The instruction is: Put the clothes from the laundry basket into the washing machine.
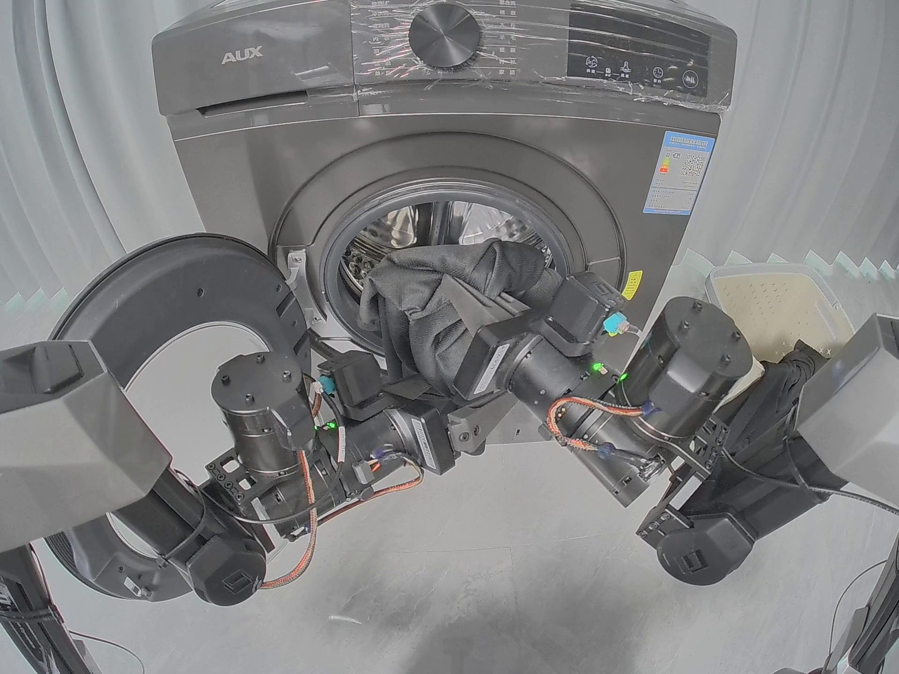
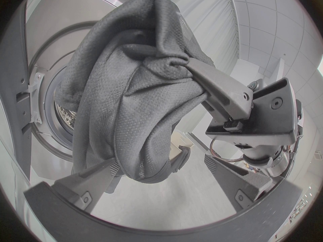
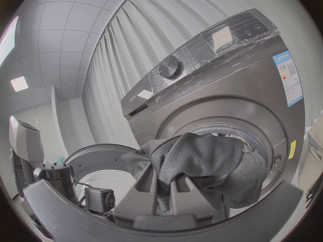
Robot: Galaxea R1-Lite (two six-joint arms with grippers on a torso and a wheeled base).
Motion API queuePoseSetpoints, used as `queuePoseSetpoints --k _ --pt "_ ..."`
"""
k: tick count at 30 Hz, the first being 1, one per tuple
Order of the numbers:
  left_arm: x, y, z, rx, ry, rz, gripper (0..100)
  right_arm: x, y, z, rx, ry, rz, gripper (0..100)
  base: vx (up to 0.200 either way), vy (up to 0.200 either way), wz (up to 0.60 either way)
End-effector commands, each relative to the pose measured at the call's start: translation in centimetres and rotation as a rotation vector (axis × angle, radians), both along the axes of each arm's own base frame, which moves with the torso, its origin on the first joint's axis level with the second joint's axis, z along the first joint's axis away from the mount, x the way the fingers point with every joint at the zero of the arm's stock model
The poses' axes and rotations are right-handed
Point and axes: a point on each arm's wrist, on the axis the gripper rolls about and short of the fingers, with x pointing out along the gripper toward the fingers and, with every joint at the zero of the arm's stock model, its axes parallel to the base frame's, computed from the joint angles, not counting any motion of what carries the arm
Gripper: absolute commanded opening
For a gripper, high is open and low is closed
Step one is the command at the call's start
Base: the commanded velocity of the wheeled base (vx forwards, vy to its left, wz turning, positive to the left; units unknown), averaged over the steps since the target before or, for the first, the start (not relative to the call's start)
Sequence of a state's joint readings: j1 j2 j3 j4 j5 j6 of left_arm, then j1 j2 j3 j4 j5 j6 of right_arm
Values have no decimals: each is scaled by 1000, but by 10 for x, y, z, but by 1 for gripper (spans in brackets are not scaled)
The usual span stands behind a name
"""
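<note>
A dark grey garment point(image 1: 440, 297) is held bunched at the open mouth of the washing machine point(image 1: 281, 161), hanging in front of the drum. It is clamped between the closed fingers of the right gripper point(image 3: 165, 177). The left gripper point(image 2: 161, 162) is kept open just under the hanging cloth, fingers spread wide. The laundry basket point(image 1: 777, 301) is seen right of the machine, the open door point(image 1: 178, 283) left of it

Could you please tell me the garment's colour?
Dark grey garment, clearest in the left wrist view.
</note>
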State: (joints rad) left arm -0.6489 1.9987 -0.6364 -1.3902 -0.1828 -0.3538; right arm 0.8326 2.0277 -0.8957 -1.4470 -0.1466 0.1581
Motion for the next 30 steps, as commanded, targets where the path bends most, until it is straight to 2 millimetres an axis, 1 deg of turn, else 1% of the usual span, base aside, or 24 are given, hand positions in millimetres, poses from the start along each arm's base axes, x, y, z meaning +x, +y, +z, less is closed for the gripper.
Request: queuePoseSetpoints --k 1,8,9,21,24,28,30 --pt "1 0 0 0 -4 13 100 1 0 -1 4 -1 -8 0 0 0 0" --pt "9 -3 1 -19 -30 65 100 0 0 -1 10 0 -19 0 0 0 0" --pt "10 -3 3 -24 -36 73 0 0 0 -1 10 0 -19 0 0 0 0" --pt "13 -3 2 -28 -41 97 0 0 0 -2 6 3 -19 0 0 0 0" --pt "8 -3 6 -43 -61 88 0 0 0 -3 4 5 -19 0 0 0 0" --pt "-2 -3 6 -21 -75 71 0 1 1 -8 1 5 -13 0 0 0 0" --pt "-3 -3 5 -14 -78 70 0 2 2 -9 2 5 -15 0 0 0 0"
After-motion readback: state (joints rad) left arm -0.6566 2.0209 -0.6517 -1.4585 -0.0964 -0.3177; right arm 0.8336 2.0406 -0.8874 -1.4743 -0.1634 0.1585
